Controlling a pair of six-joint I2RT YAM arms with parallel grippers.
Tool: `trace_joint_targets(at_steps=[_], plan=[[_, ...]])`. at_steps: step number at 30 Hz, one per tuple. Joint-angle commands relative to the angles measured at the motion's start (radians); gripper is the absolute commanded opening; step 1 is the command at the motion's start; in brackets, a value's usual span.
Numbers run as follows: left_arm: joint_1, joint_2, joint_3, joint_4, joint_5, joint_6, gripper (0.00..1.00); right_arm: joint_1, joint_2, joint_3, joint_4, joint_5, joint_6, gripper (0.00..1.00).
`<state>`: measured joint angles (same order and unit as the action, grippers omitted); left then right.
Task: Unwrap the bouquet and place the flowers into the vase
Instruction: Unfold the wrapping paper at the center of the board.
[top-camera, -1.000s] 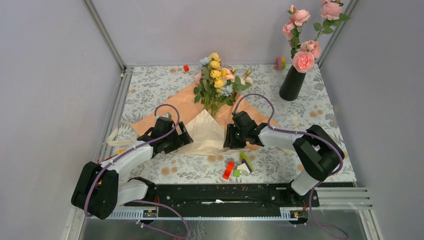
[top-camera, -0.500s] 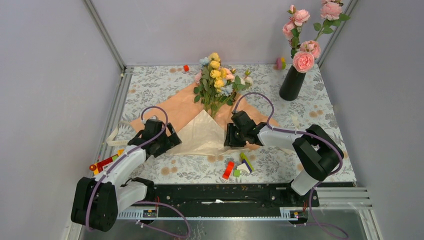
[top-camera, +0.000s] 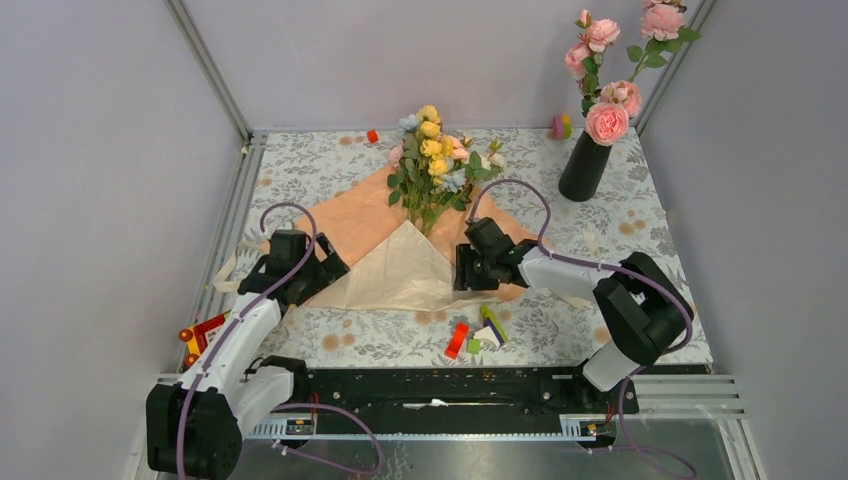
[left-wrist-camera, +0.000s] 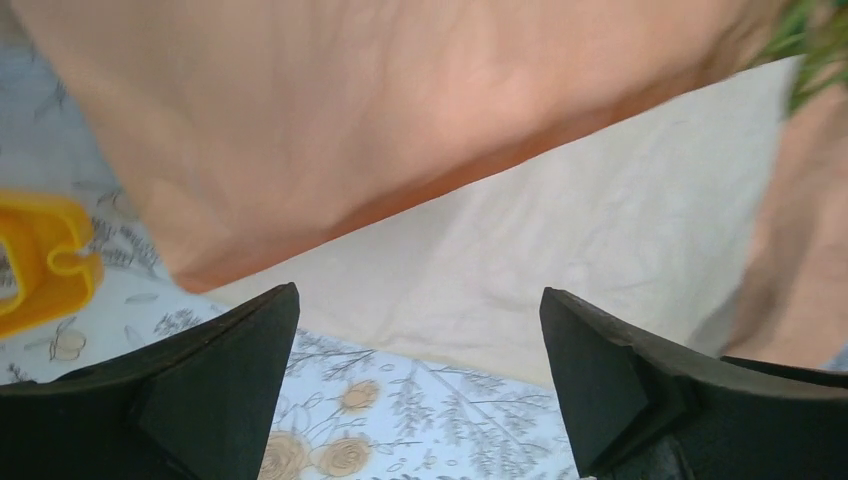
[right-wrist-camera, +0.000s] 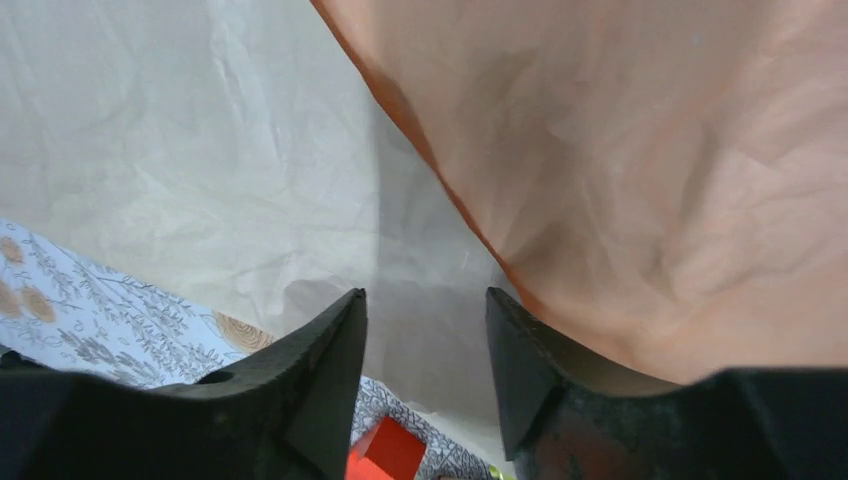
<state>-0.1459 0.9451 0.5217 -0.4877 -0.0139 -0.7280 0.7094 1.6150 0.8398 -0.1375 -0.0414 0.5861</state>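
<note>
Now the left arm is pulling back toward its own side of the counter (top-camera: 640, 230). Over the last second it has been sliding off the wrapping paper (top-camera: 400, 275), and the left claw (left-wrist-camera: 418, 293) is hanging just off the paper's left corner, spread as wide as it goes and gripping nothing. The right claw (right-wrist-camera: 425, 295) is hovering low over the paper's right edge, where cream meets peach. Its jaws are parting a little more than a moment ago, and nothing is showing between them.

The paper is lying opened out flat. The flowers (top-camera: 435, 160) are resting on its far part, stems pointing toward the arms and blooms toward the back wall, untouched by either claw. The vase (top-camera: 585, 168) is standing well apart at the back right, already holding tall pink roses (top-camera: 607, 122). The unwrapping is probably finishing, and gathering the stems is likely coming next.
</note>
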Motion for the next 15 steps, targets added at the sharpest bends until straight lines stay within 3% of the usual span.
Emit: trace_joint_targets(at_steps=[1,5,10,15], plan=[[0.006,0.022,0.200,0.026,0.080,0.089,0.99,-0.047,-0.086,0.098,-0.100,-0.020,-0.095,0.58],[0.008,0.103,0.305,0.069,0.191,0.134,0.99,-0.120,-0.102,0.157,-0.104,-0.188,-0.158,0.66],[0.009,0.240,0.364,0.182,0.369,0.074,0.98,-0.168,-0.030,0.258,-0.139,-0.268,-0.265,0.71],[0.012,0.387,0.430,0.205,0.414,0.078,0.98,-0.207,0.105,0.364,-0.081,-0.456,-0.301,0.76]])
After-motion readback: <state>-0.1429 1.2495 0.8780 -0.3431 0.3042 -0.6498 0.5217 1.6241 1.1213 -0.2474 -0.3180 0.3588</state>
